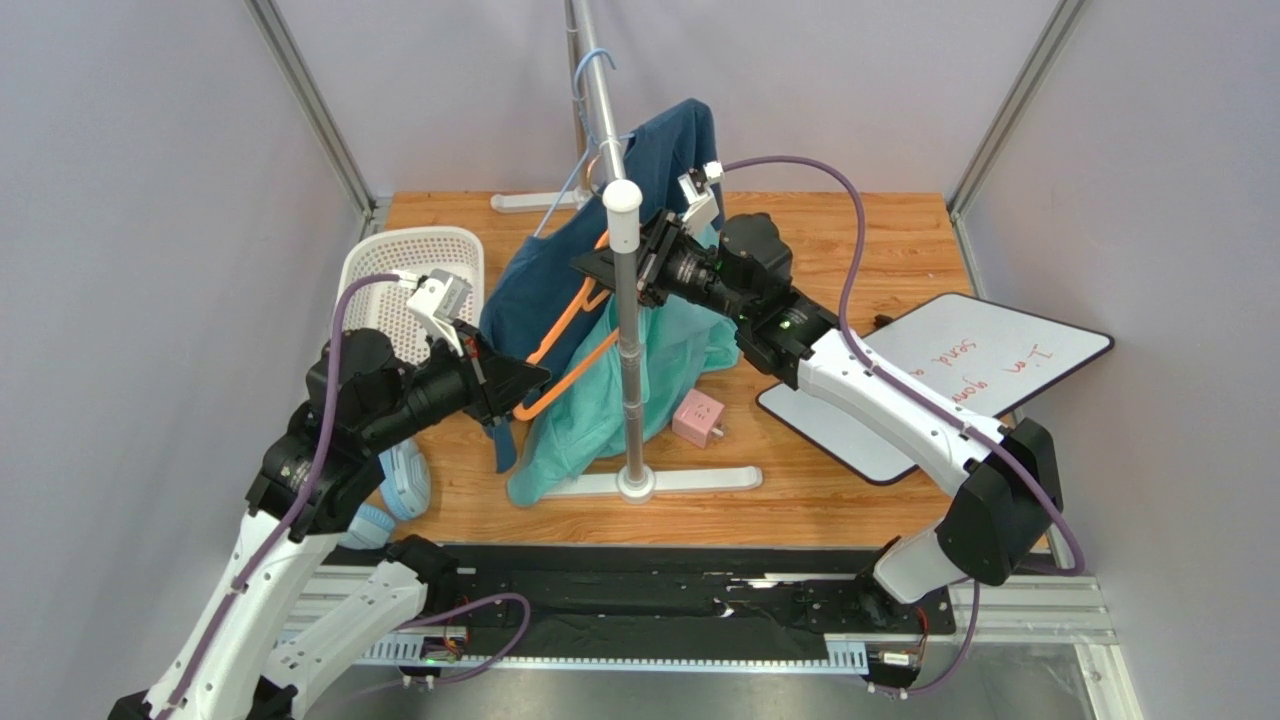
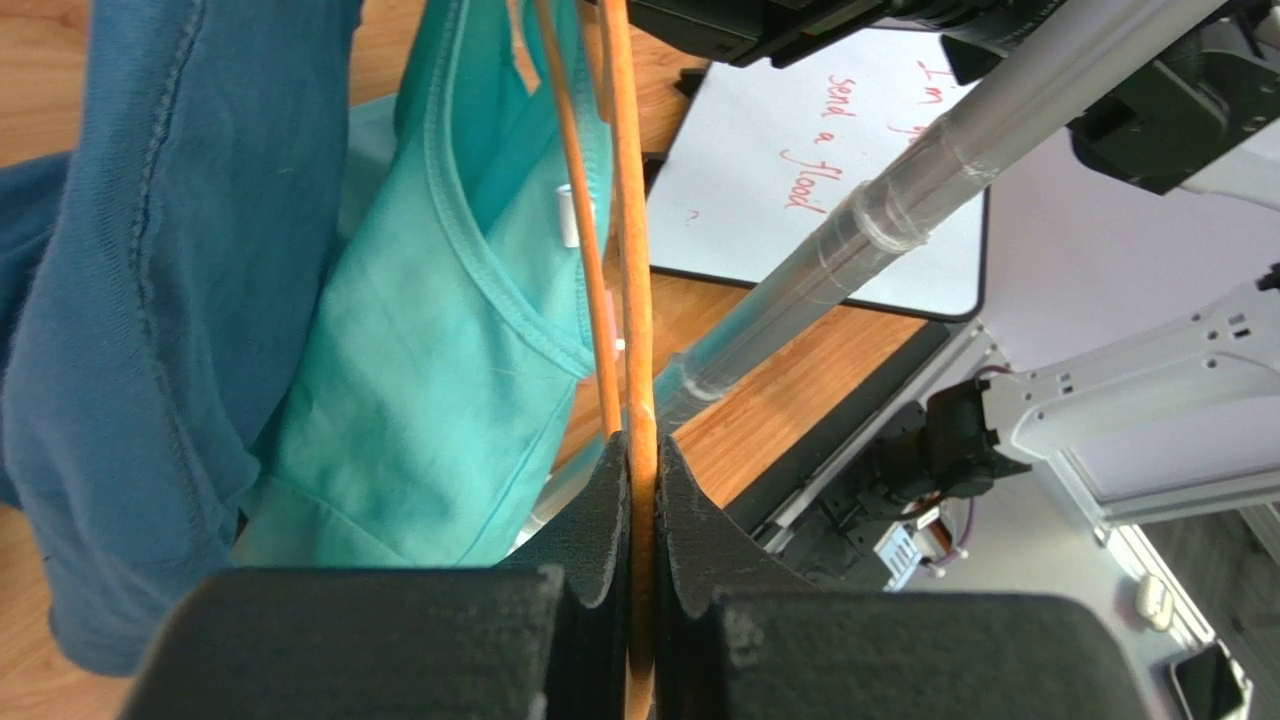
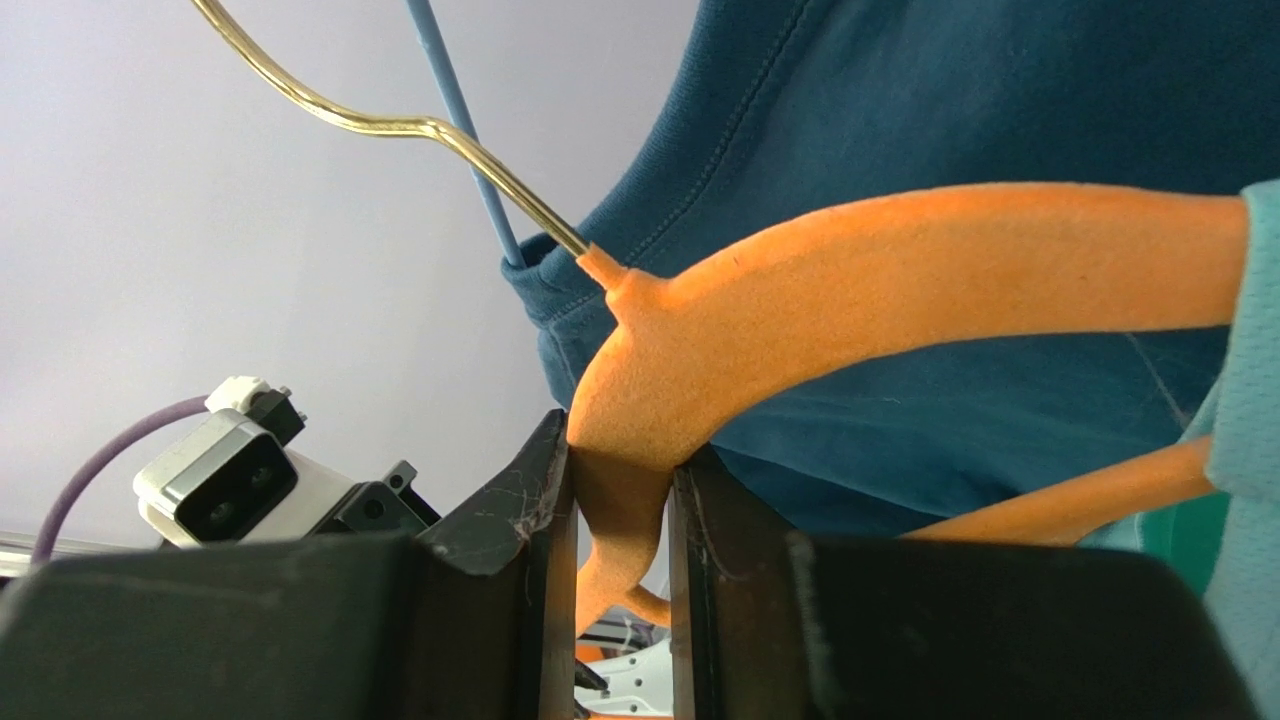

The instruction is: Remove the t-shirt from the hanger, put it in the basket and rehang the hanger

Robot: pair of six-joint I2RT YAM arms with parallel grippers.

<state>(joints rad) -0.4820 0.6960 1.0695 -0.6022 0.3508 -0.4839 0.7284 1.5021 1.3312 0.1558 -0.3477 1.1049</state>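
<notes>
At mid-bench, teal t-shirt [image 2: 436,345] hangs on the orange foam hanger [image 3: 902,255] beside the rack pole [image 1: 631,360].
Left end effector [image 2: 642,450] pinches the outer end of its shoulder arm; right end effector [image 3: 621,450] pinches its neck.

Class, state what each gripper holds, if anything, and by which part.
Both hold the orange hanger. The right gripper clamps its neck, just below the metal hook; the left gripper clamps the outer end of its shoulder arm.

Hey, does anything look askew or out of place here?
Yes. The orange hanger is steeply tilted instead of level, held by the left gripper and right gripper. The teal t-shirt sags in a bunch down onto the table by the rack pole. The whiteboard overhangs the table's right edge.
</notes>
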